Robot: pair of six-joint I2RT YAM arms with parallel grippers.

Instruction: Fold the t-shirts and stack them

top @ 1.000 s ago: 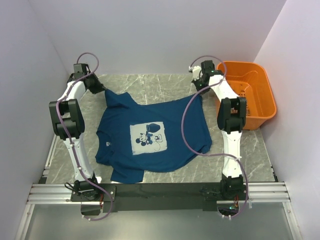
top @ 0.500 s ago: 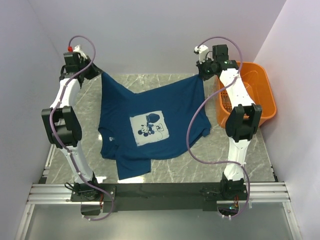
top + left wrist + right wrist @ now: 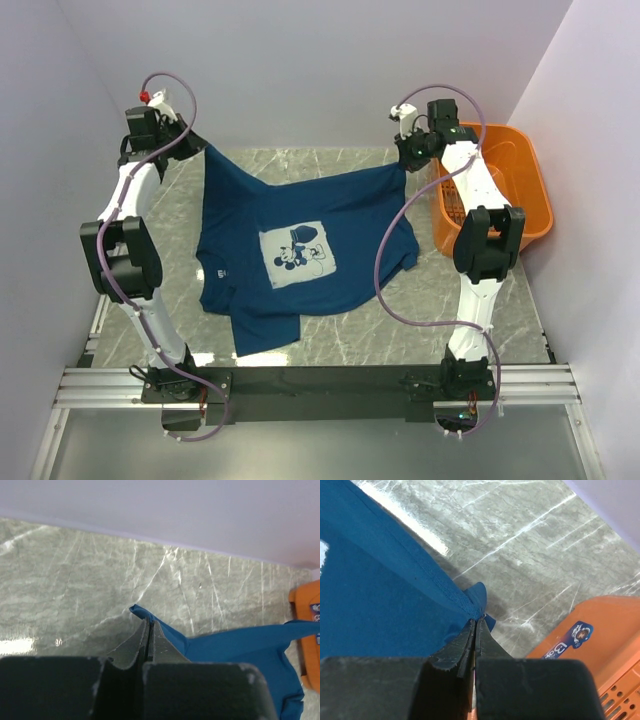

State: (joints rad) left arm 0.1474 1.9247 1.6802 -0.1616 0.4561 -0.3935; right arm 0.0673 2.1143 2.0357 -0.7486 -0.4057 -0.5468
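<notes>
One dark teal-blue t-shirt (image 3: 300,240) with a pale print (image 3: 297,256) hangs stretched between both arms, its far edge lifted and its near part resting on the marble table (image 3: 500,310). My left gripper (image 3: 200,150) is shut on the shirt's far left corner (image 3: 142,614); in the left wrist view its jaws (image 3: 148,625) pinch the blue cloth. At the far right corner my right gripper (image 3: 403,160) is shut on the hem (image 3: 477,605), its fingertips (image 3: 476,622) pressed together on the fabric. A sleeve (image 3: 262,335) lies near the front.
An orange plastic basket (image 3: 520,190) stands at the right, close beside the right arm, and shows in the right wrist view too (image 3: 590,630). White walls close in the table at the back and on both sides. A metal rail (image 3: 320,385) runs along the near edge.
Both grippers have risen and drawn toward the back wall, lifting the shirt's far edge off the table and pulling it taut. Since half a second ago little has shifted.
</notes>
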